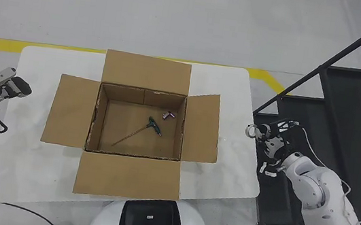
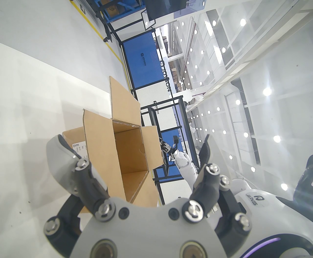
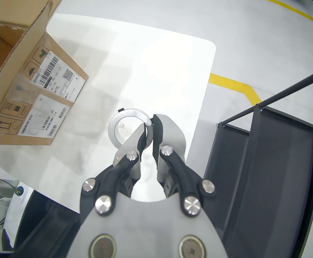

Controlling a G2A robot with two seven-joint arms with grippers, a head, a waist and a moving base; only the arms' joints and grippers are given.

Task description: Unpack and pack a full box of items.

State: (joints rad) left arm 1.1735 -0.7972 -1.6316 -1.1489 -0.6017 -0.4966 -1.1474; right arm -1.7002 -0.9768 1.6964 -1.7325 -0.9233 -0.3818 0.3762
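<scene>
An open cardboard box (image 1: 70, 120) stands in the middle of the white table (image 1: 238, 93), all flaps folded out. Inside lie a green T-handle hex key (image 1: 144, 130) and a small purple-and-silver item (image 1: 169, 115). My right gripper (image 3: 149, 125) hangs past the table's right edge, shut on the rim of a flat metal ring (image 3: 115, 123); the ring (image 1: 251, 130) also shows from above. My left gripper (image 2: 133, 151) is off the table's left edge, open and holding nothing, with the box (image 2: 127, 146) ahead of it.
A black metal rack (image 1: 346, 100) stands to the right of the table, close to the right arm. A yellow floor line (image 1: 38, 47) runs behind the table. Labels cover the box's outer side (image 3: 44, 97).
</scene>
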